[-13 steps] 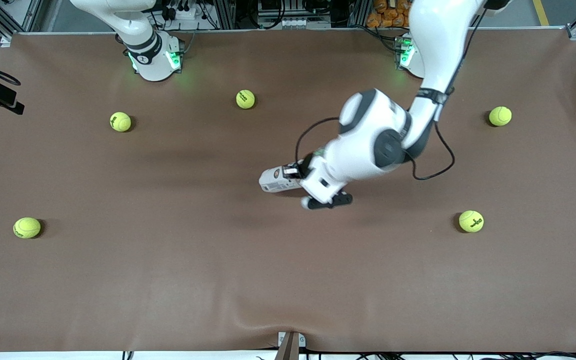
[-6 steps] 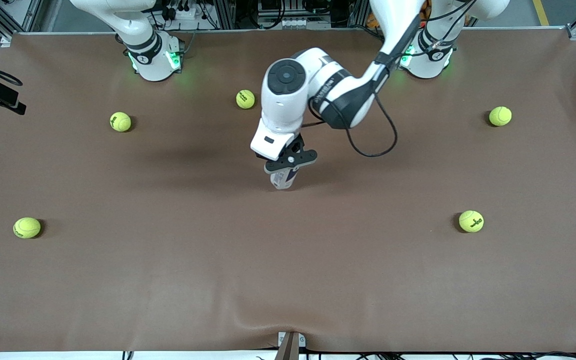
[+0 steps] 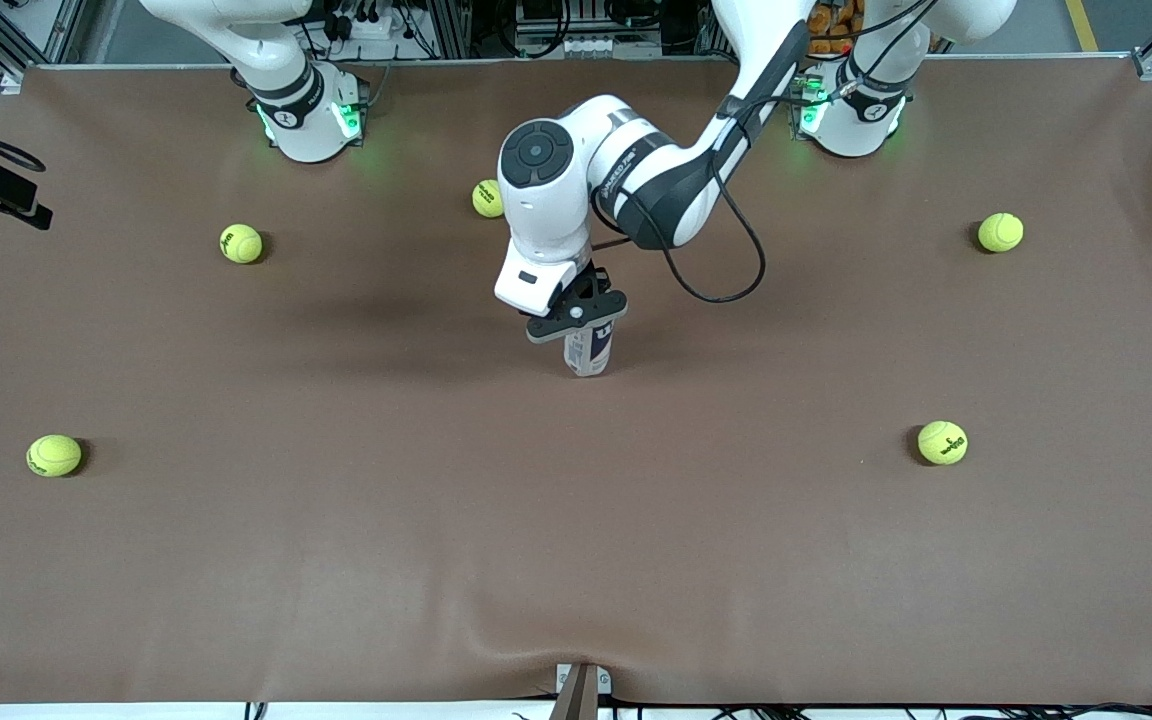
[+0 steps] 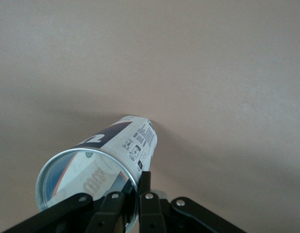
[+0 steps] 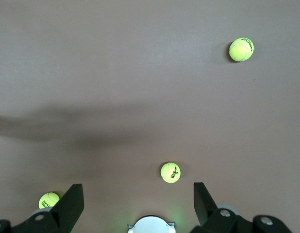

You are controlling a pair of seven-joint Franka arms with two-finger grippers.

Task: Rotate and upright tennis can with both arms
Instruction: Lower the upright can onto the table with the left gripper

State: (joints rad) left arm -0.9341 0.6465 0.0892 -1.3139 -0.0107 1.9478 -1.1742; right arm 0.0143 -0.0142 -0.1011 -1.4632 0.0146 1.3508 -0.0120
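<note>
The tennis can (image 3: pixel 588 356), white and dark blue with a silvery rim, stands nearly upright at the middle of the brown mat (image 3: pixel 576 540). My left gripper (image 3: pixel 576 316) is above it and shut on its top rim. In the left wrist view one finger (image 4: pixel 145 183) presses the outside of the tennis can (image 4: pixel 125 141) and the other sits inside the open mouth. My right gripper (image 5: pixel 138 195) is open and empty, waiting high over the mat near the right arm's base (image 3: pixel 311 120); it shows at the left edge of the front view.
Several yellow-green tennis balls lie scattered: one (image 3: pixel 486 198) beside the left arm's wrist, one (image 3: pixel 241 243) near the right arm's base, one (image 3: pixel 54 455) and one (image 3: pixel 942 442) nearer the camera, one (image 3: pixel 1000 232) toward the left arm's end.
The left arm swung round and turned the can from lying on its side to nearly upright, then shifted it a little toward the left arm's end. The right arm has not moved.
</note>
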